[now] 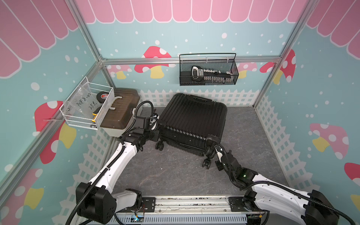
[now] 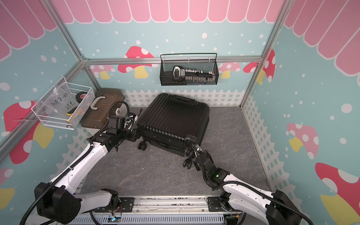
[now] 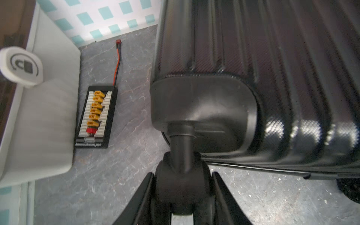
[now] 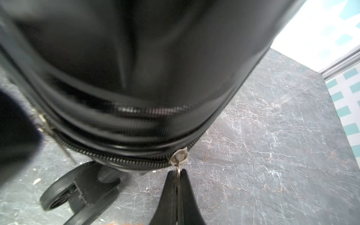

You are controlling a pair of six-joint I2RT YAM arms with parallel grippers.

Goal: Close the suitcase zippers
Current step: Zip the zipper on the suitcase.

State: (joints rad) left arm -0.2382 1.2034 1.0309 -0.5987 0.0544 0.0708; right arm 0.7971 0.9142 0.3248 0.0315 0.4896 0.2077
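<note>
Lying flat: black ribbed suitcase point(image 1: 192, 120), black-toothed zippers point(image 4: 126, 160).

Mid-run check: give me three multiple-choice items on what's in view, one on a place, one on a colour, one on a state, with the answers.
1. The black mesh basket hangs on: A) the back wall rail B) the left wall C) the right arm.
2. The zipper slider on the suitcase is: A) red B) silver C) yellow.
3. The right gripper is: A) open in the air B) shut on the zipper pull C) shut on a wheel.
Answers: 1 A, it sits against that rail in both top views; 2 B, it shows as bare metal in the right wrist view; 3 B, the pull ring sits pinched between the closed fingers.
</note>
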